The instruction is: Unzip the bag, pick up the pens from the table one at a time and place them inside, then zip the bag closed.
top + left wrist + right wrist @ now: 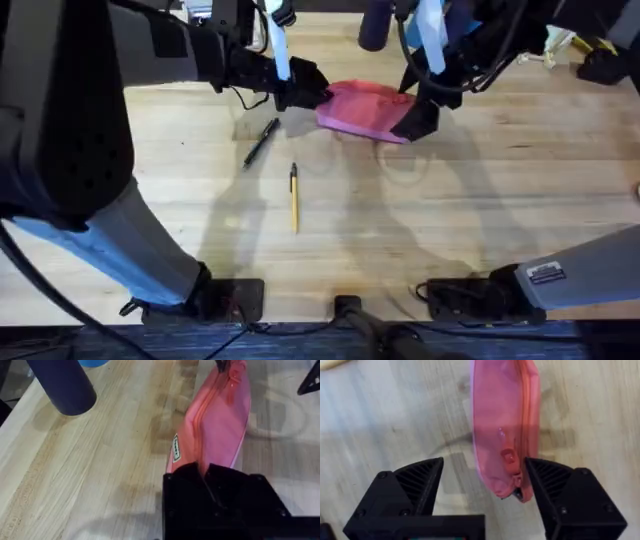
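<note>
The pink bag [362,108] is held up above the table [480,220] at the back middle, its zipper [206,407] running closed along the top. My left gripper [303,92] is shut on the bag's left end [186,457]. At the bag's right end my right gripper [416,120] stands open, its fingers [422,477] wide apart on either side of that end, with the zipper pull [508,455] lying between them. A black pen [262,141] rests in front of the left gripper. A yellow pen [294,197] lies nearer the table's front.
A dark blue cylinder [64,384] stands behind the bag, also seen from above [372,24]. Cables and dark objects [600,55] sit at the far right corner. The arms' bases [340,300] line the table's front edge.
</note>
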You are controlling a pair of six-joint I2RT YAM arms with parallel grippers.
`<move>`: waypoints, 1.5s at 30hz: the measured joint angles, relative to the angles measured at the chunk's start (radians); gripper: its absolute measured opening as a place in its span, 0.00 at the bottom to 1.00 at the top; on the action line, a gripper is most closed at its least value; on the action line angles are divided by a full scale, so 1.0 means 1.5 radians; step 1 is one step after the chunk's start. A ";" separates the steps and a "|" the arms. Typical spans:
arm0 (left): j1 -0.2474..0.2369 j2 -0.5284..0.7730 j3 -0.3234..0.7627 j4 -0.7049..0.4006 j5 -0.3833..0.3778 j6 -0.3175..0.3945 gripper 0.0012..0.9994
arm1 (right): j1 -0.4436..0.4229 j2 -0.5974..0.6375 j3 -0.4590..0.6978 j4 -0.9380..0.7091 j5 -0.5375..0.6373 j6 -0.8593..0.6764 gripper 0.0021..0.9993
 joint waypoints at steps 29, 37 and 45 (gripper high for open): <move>0.000 0.000 0.000 0.000 0.002 0.000 0.04 | 0.002 0.001 0.000 0.032 0.074 0.004 0.53; 0.000 0.000 0.000 -0.001 0.003 0.000 0.04 | 0.004 0.001 0.000 0.036 0.088 -0.044 0.22; 0.000 0.000 0.000 -0.001 0.003 0.000 0.04 | 0.004 0.001 0.000 0.038 0.089 -0.076 0.03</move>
